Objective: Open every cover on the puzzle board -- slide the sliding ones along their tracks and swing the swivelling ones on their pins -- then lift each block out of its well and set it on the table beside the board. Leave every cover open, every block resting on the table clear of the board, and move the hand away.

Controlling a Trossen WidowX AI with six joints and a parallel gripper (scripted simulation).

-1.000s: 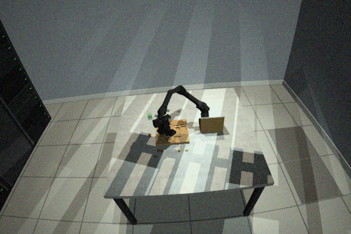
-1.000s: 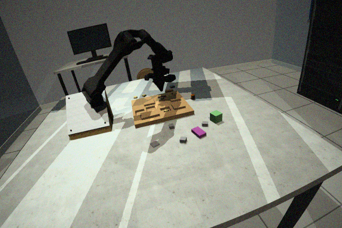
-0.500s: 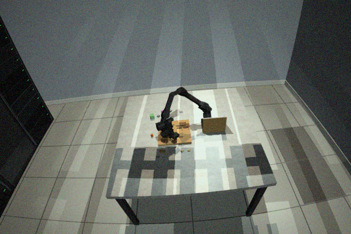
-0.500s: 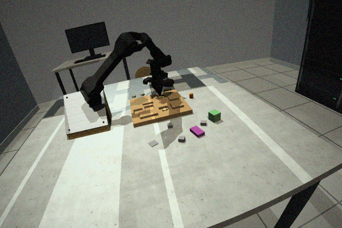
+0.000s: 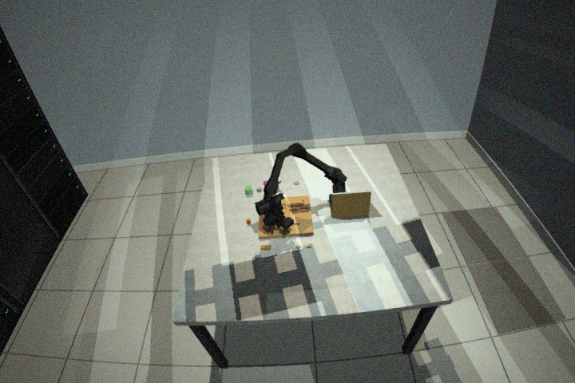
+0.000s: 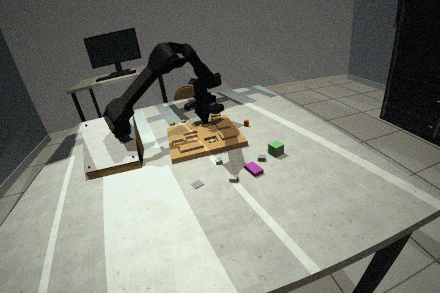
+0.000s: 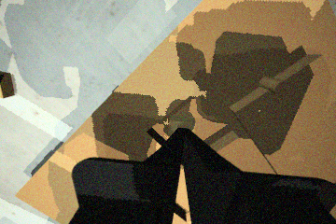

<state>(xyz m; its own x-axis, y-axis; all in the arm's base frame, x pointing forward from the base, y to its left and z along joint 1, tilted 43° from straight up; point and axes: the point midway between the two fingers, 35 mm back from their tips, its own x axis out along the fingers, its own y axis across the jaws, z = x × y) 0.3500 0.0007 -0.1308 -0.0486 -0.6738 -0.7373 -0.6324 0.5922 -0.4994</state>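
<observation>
The wooden puzzle board (image 5: 306, 227) (image 6: 192, 155) (image 7: 326, 117) lies flat, with slots and recesses in its top. My gripper (image 6: 205, 123) (image 7: 182, 133) is shut with nothing visible between the fingers, its tips low over the far part of the board. A small round piece (image 7: 181, 118) shows just beyond the tips in the wrist view. A yellowish piece (image 6: 211, 140) shows in a near recess. A green cube (image 5: 248, 190) (image 6: 275, 148), a magenta block (image 6: 253, 168) and an orange cylinder (image 5: 248, 221) (image 6: 246, 122) rest off the board. Shadow and the arm hide some covers; their positions are unclear.
Grey pieces (image 6: 218, 161) (image 6: 261, 157) (image 6: 197, 184) lie on the table on the magenta block's side. Small wooden or yellow pieces (image 5: 265, 247) (image 5: 309, 245) (image 6: 183, 121) lie along the opposite side. A white-topped box (image 5: 350, 205) (image 6: 113, 152) stands under the arm's base.
</observation>
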